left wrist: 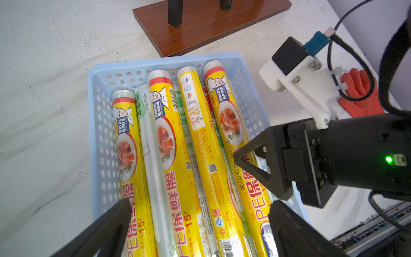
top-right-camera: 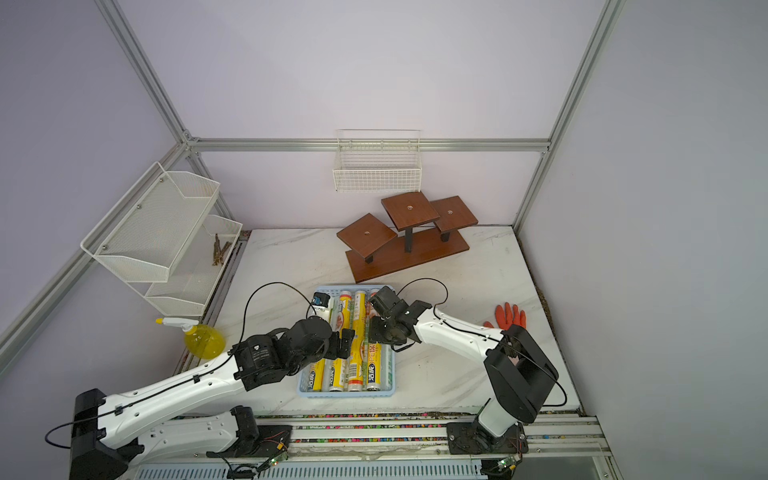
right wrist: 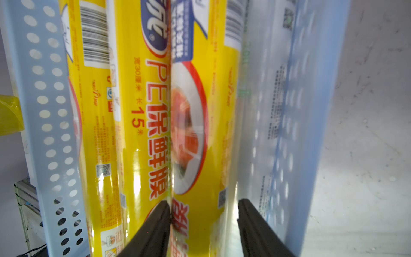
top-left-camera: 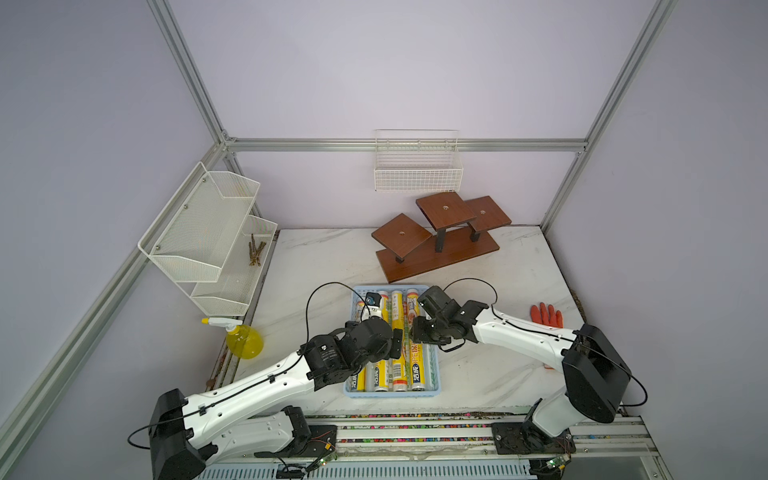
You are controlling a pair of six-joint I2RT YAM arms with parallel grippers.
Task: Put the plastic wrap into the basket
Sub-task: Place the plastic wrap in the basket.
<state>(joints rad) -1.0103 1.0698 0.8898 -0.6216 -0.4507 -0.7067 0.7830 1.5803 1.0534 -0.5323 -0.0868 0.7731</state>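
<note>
The light blue basket lies at the table's front middle. Several rolls of plastic wrap lie lengthwise in it, most yellow and some whitish. My left gripper hovers open over their near half, with nothing between its fingers. My right gripper reaches in from the right, and its fingers straddle one yellow roll resting among the others. One finger touches that roll. A thin pale strip shows between the roll and the other finger. The basket wall runs alongside.
A red rubber glove lies on the table to the right. A brown wooden stepped stand is behind the basket. A yellow spray bottle and a white mesh shelf are at the left, and a white wire basket hangs on the back wall.
</note>
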